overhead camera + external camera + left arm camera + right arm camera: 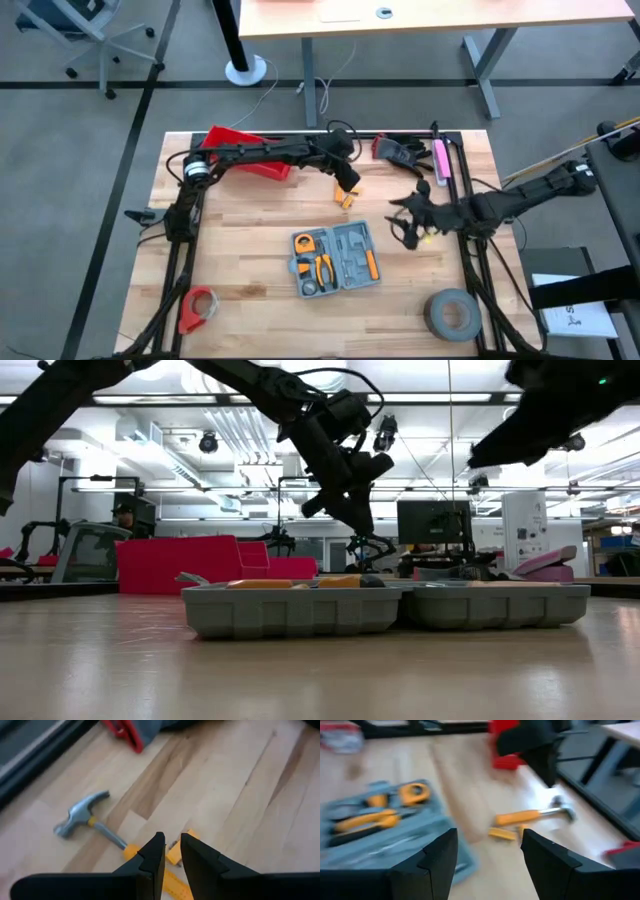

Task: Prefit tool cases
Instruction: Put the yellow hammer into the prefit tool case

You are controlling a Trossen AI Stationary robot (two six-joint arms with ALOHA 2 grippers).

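The grey-blue tool case (335, 260) lies open and flat at the table's middle. It holds an orange tape measure, pliers and other tools, and also shows in the low view (380, 605) and the right wrist view (385, 825). Behind it a hammer (95, 825) with an orange handle and a small orange piece (176, 852) lie on the wood. My left gripper (345, 178) hangs above them, its fingers (172, 851) all but shut, with nothing between them. My right gripper (405, 225) stands open (487, 850) to the right of the case, off the table.
A red bin (245, 150) stands at the far left. Black and pink items (425, 155) lie at the far right. A grey tape roll (452, 312) sits near the front right corner and a red tape dispenser (198, 308) near the front left.
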